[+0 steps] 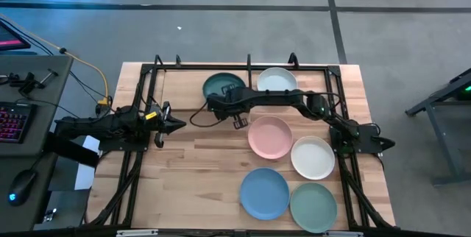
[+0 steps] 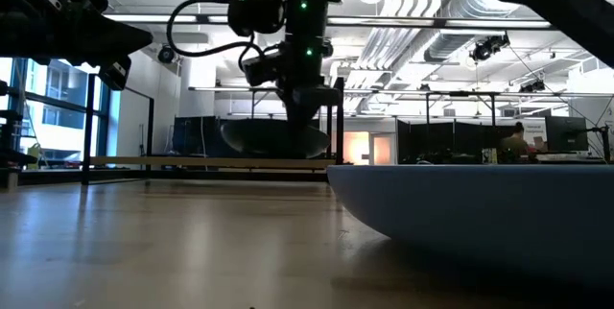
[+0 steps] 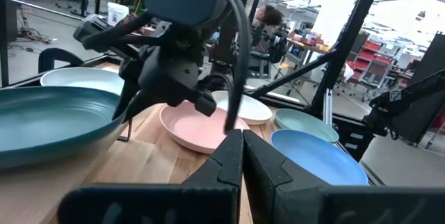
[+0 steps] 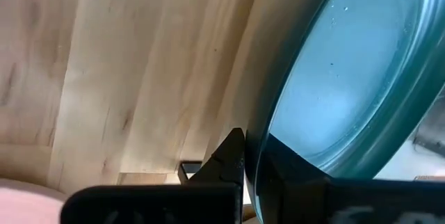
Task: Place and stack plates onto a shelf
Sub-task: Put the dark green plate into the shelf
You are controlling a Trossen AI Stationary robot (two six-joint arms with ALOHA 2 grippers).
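The dark green plate (image 1: pixel 221 84) is at the shelf's (image 1: pixel 165 82) left-middle, in my right gripper (image 1: pixel 215 103), which is shut on it. In the low view the plate (image 2: pixel 273 139) sits just over the shelf board (image 2: pixel 182 162); I cannot tell whether they touch. The pale mint plate (image 1: pixel 277 80) lies flat on the shelf to its right. Pink (image 1: pixel 269 137), white (image 1: pixel 313 157), blue (image 1: pixel 264 193) and sage green (image 1: pixel 313 207) plates lie flat on the table. My left gripper (image 1: pixel 168 125) is shut and holds nothing, left of the plates. My right gripper pinches the dark green plate's rim (image 4: pixel 259 156) on the side toward the table's near edge. One finger (image 4: pixel 228 156) is under the outer wall, and the other finger (image 4: pixel 295 177) is on the inner face. The fingers come slanting down from the near-right. The plate is held about level.
Thin black rods and short posts (image 1: pixel 249 64) frame the shelf. The right arm (image 1: pixel 294 103) reaches across above the pale mint plate. A cable (image 1: pixel 197 115) loops beside the right wrist. Bare wood (image 1: pixel 199 171) lies left of the blue plate. A keyboard and mouse sit beyond the table's left edge.
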